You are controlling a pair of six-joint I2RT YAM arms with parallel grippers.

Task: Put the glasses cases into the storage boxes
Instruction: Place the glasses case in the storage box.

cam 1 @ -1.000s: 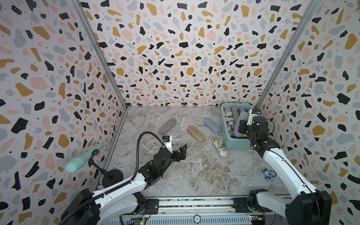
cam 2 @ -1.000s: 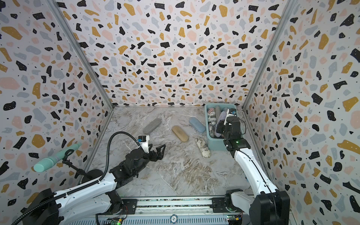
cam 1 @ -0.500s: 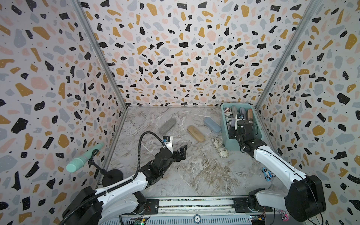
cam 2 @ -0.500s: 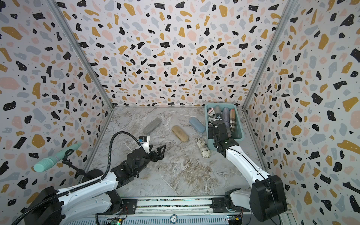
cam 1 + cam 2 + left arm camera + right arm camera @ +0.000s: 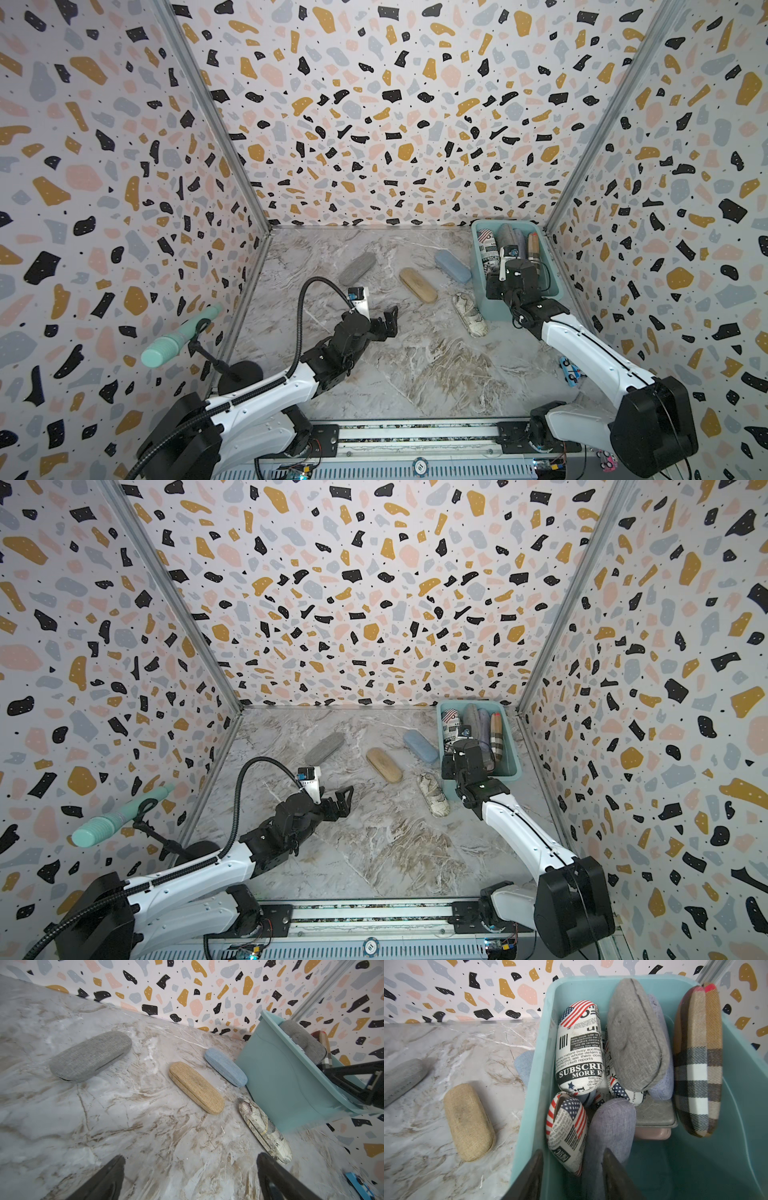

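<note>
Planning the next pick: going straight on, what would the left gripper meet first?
Likely the tan case, centred ahead of the open left gripper; if it points downward, the table comes first.

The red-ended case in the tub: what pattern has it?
The case is tan plaid with black and white stripes; the right wrist view shows it best.

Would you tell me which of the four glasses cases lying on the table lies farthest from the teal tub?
The grey case; the tan case, the blue case and the map-print case all lie nearer the tub.
</note>
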